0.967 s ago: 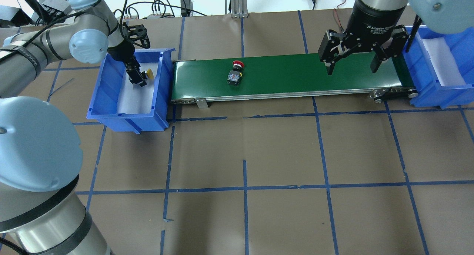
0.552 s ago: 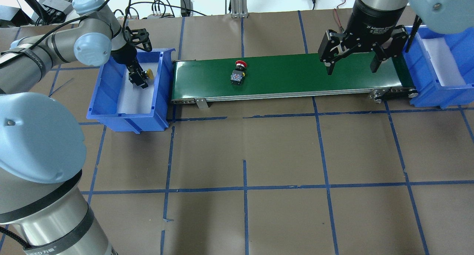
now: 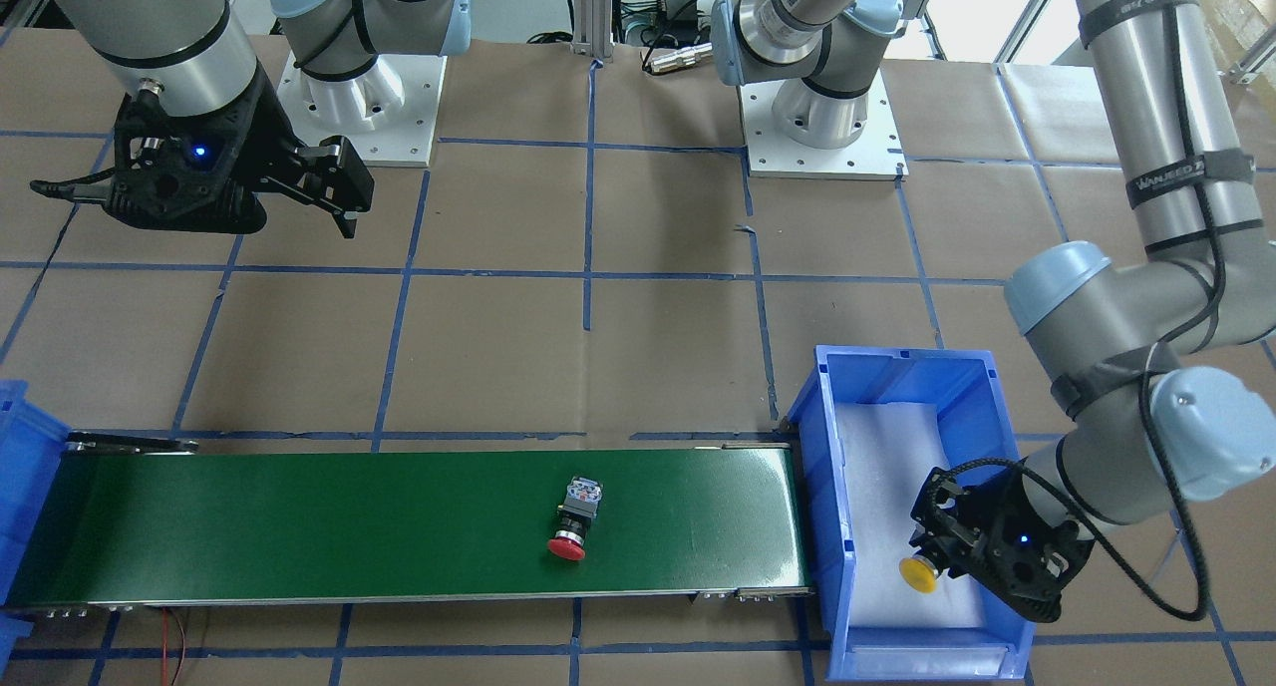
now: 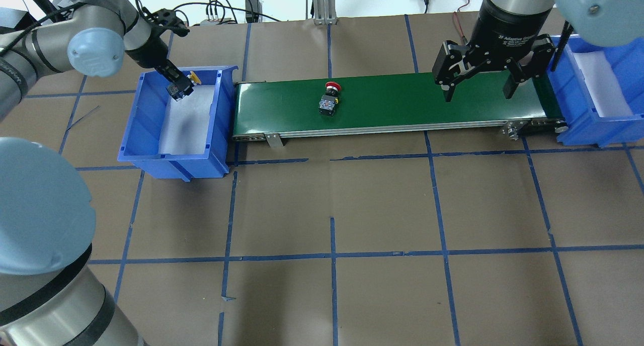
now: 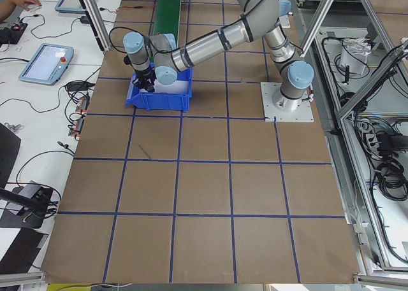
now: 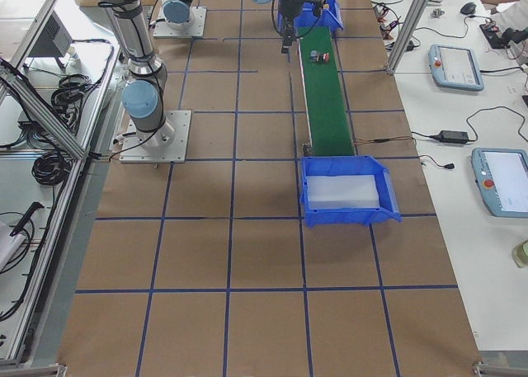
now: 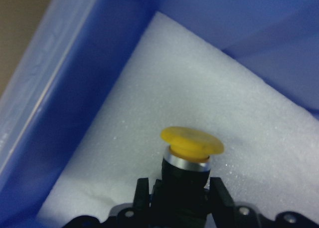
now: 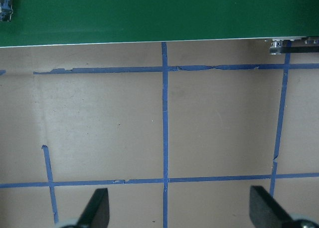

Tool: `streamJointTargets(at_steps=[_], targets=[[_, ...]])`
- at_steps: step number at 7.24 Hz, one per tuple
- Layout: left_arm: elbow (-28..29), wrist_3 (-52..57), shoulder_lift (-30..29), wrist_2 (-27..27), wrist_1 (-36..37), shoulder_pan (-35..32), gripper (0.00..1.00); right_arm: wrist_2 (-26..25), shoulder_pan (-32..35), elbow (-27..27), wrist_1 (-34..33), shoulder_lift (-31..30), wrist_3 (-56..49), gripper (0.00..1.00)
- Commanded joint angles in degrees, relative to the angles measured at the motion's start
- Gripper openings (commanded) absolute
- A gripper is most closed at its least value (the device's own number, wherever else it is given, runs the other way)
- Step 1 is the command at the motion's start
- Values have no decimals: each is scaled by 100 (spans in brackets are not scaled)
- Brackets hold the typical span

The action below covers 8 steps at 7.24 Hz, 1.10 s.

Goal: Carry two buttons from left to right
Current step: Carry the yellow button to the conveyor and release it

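Left hand [image 7: 180, 189] grasps yellow button [image 7: 192, 141] above blue bin [image 4: 151, 152]; right hand [image 4: 478, 93] hangs released near conveyor [image 4: 402, 104] bearing red button [image 4: 329, 99].

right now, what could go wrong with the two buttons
The left gripper pinches the yellow button by its black body alone; it might slip. It hangs near the blue bin wall and could clip it. The red button lies sideways on the belt, awkward for the open right gripper.
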Motion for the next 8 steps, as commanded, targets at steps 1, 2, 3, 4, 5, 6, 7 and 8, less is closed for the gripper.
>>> streamJointTargets(at_steps=[1,2,3,4,5,6,7,8], targets=[[-58,-1919,699,-153,-60,-46,33,8,0,0,-3,0,8,100],[-67,-2789,902,-267,-121,-211,36,8,0,0,-3,0,-9,100],[-41,-3702,913,-250,-165,-744,37,8,0,0,-3,0,-35,100],[-58,-4738,826,-215,-78,-1210,37,-1,0,0,-3,0,-35,100],[-6,-5149,616,-206,-60,-1615,37,-1,0,0,-3,0,-35,100],[-58,-5510,309,-197,62,-1837,37,-1,0,0,5,0,-35,100],[-67,-6288,-42,55,368,-1908,37,-1,0,0,5,0,-35,100],[-58,-6487,-306,536,449,-1961,37,8,0,0,5,-9,-44,100]])
